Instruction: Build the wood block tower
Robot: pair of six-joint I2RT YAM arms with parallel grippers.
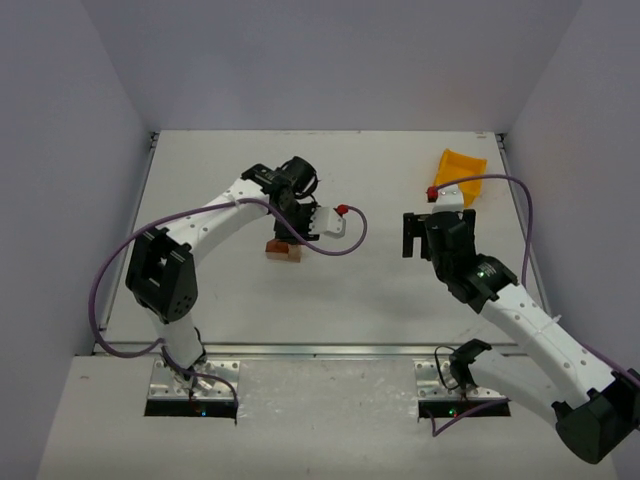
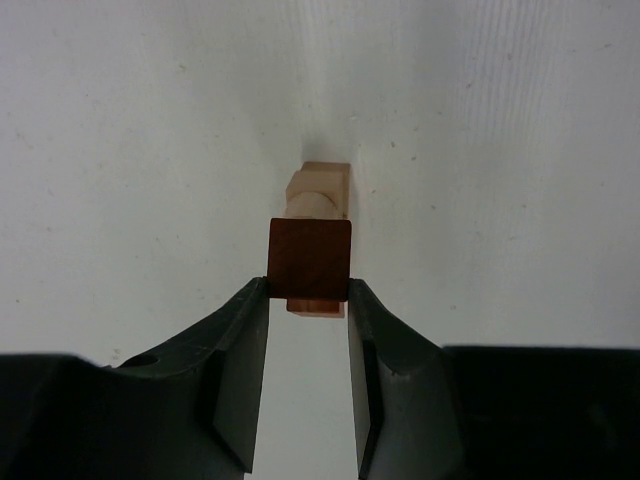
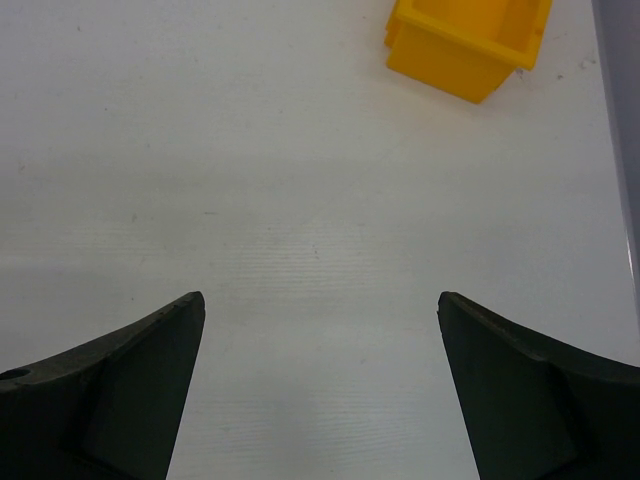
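Note:
The wood block tower (image 1: pixel 283 250) is a small cluster of reddish-brown and pale tan pieces on the white table, left of centre. In the left wrist view, my left gripper (image 2: pixel 309 288) is shut on a dark reddish-brown cube (image 2: pixel 311 258), pinched between its two fingertips. Directly under the cube lie a lighter reddish block (image 2: pixel 315 306) and pale tan blocks (image 2: pixel 321 188). Seen from above, the left gripper (image 1: pixel 292 235) hangs right over the cluster. My right gripper (image 3: pixel 320 310) stands wide open over bare table with nothing between its fingers, off to the right (image 1: pixel 420 238).
A yellow plastic bin (image 1: pixel 459 176) sits at the back right, also seen at the top of the right wrist view (image 3: pixel 468 42). The table's right edge (image 3: pixel 622 150) runs close beside it. Purple cables loop from both arms.

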